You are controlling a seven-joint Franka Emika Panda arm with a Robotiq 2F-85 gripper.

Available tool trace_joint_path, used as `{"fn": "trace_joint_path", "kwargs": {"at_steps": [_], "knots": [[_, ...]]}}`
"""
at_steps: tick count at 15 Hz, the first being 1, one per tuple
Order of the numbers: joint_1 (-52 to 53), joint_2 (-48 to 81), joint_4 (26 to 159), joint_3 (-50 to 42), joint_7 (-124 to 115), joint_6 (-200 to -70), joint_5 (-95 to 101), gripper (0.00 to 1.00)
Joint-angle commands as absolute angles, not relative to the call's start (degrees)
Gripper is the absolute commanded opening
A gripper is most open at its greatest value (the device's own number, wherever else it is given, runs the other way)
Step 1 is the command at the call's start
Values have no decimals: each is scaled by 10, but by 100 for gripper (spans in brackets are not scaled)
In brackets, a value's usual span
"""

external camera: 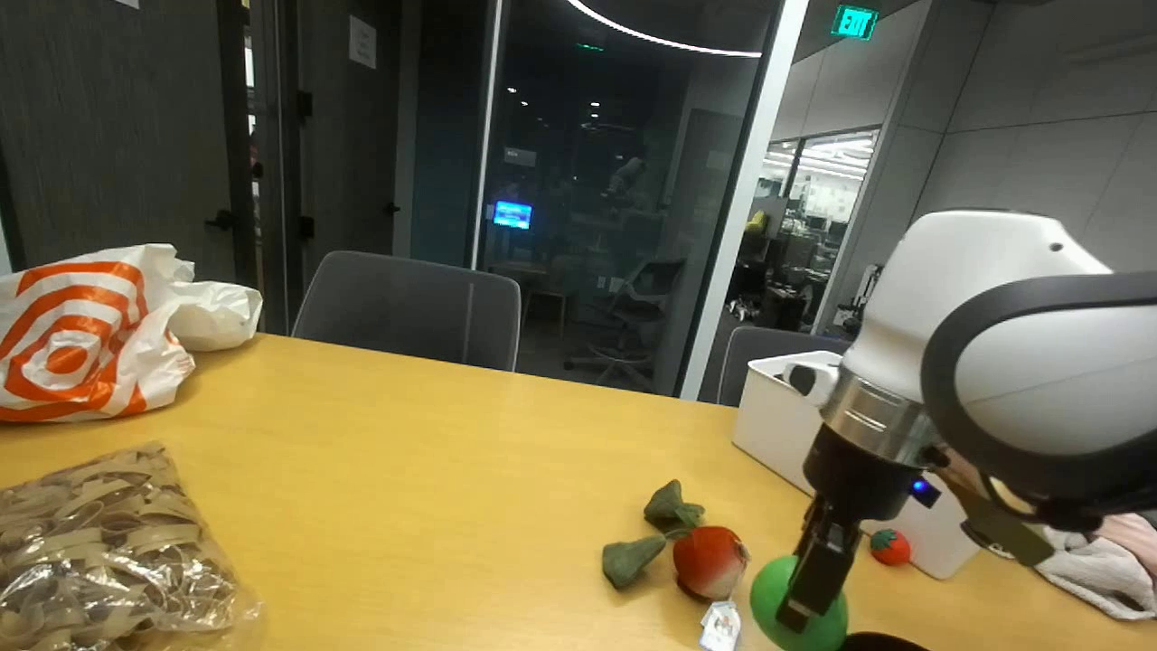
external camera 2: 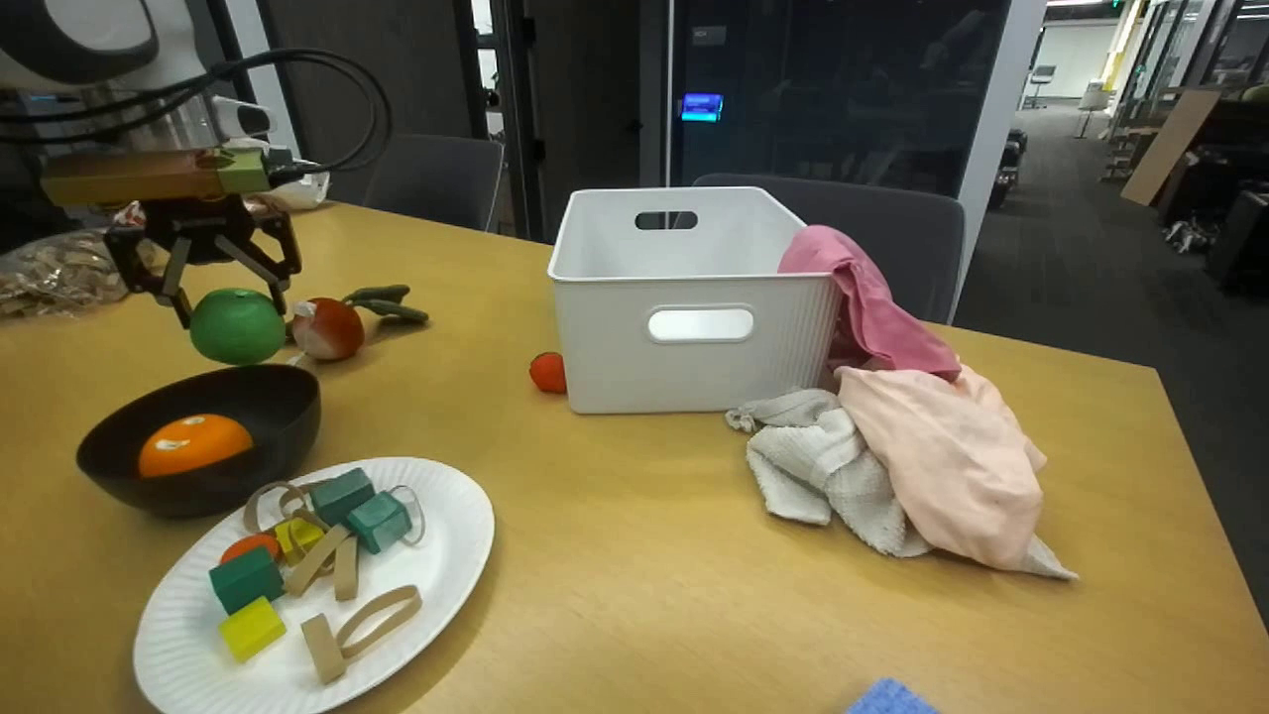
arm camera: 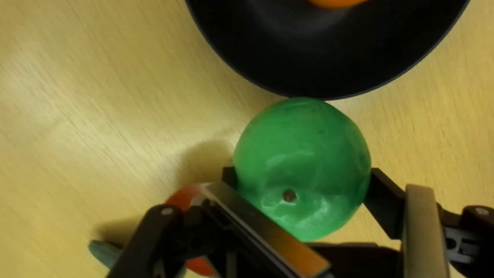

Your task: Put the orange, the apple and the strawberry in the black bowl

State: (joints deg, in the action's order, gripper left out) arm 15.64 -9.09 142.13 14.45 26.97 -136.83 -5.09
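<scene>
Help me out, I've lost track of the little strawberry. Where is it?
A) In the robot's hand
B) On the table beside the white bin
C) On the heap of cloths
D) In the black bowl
B: both exterior views show the strawberry on the table beside the white bin, while the black bowl holds the orange and the hand grips the green apple.
</scene>
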Motion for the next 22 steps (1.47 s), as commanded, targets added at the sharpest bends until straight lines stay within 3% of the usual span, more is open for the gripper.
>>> {"fn": "trace_joint_path", "kwargs": {"at_steps": [1,6,11,12,13,22], "knots": [[144,-200,1484,105,235,-1300,-60,57],[139,-234,1516,53,243,-1260,-58,57],[146,-197,1532,46,246,-1310,-65,57],[146,-197,1535,44,247,-1313,-70,85],[145,-198,1538,42,249,-1316,-72,97],[124,-197,1520,24,203,-1330,-74,100]]}}
